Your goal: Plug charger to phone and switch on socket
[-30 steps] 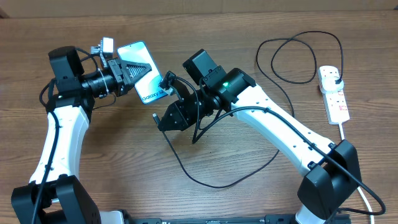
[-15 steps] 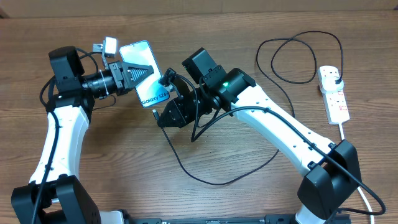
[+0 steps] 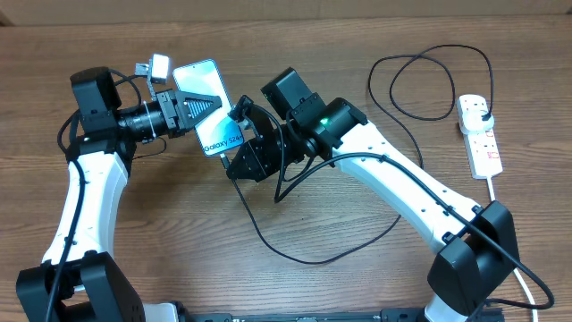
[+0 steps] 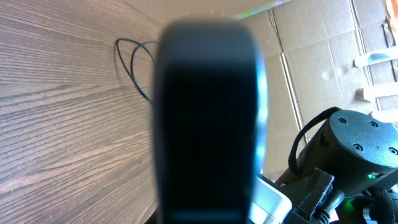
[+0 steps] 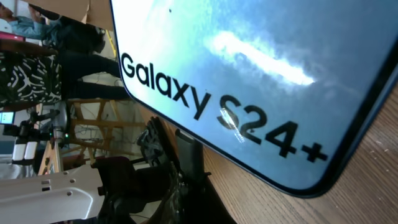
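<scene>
the phone [image 5: 261, 81] screen reads "galaxy s24+".

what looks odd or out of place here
Nothing is damaged or spilled. The phone is held tilted in the left gripper, and the charger cable sprawls in loose loops across the table.

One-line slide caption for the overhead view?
Left gripper holds the phone off the table while the right gripper meets its lower edge, charger trailing back to the socket.
</scene>
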Action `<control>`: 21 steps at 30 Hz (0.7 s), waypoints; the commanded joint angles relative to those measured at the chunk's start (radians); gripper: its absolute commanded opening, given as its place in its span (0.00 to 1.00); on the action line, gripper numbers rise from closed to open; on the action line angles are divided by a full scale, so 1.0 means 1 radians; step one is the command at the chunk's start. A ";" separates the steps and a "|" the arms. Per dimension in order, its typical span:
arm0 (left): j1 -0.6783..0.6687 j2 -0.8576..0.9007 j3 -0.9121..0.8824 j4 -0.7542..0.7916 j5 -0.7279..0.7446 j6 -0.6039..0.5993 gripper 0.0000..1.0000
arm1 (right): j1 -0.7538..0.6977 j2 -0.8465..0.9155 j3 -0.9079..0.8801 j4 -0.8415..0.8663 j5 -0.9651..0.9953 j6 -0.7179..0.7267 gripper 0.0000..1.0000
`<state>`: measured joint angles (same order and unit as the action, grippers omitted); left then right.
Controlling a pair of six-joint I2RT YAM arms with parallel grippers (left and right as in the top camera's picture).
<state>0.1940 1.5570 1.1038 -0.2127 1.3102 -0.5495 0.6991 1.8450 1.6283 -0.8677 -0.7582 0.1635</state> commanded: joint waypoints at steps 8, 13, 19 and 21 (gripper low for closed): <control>0.036 -0.027 0.011 -0.045 0.013 -0.019 0.04 | -0.007 0.001 0.006 0.006 0.002 0.006 0.04; 0.056 -0.027 0.011 -0.116 -0.028 -0.018 0.05 | -0.007 0.001 0.006 0.007 0.002 0.006 0.04; 0.053 -0.027 0.011 -0.134 -0.027 -0.019 0.05 | -0.007 0.001 0.006 0.010 0.002 0.006 0.04; 0.053 -0.027 0.011 -0.136 -0.027 -0.019 0.04 | -0.007 0.001 0.006 0.011 0.002 0.006 0.04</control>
<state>0.2466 1.5574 1.1038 -0.3496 1.2633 -0.5625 0.6979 1.8450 1.6283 -0.8635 -0.7544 0.1642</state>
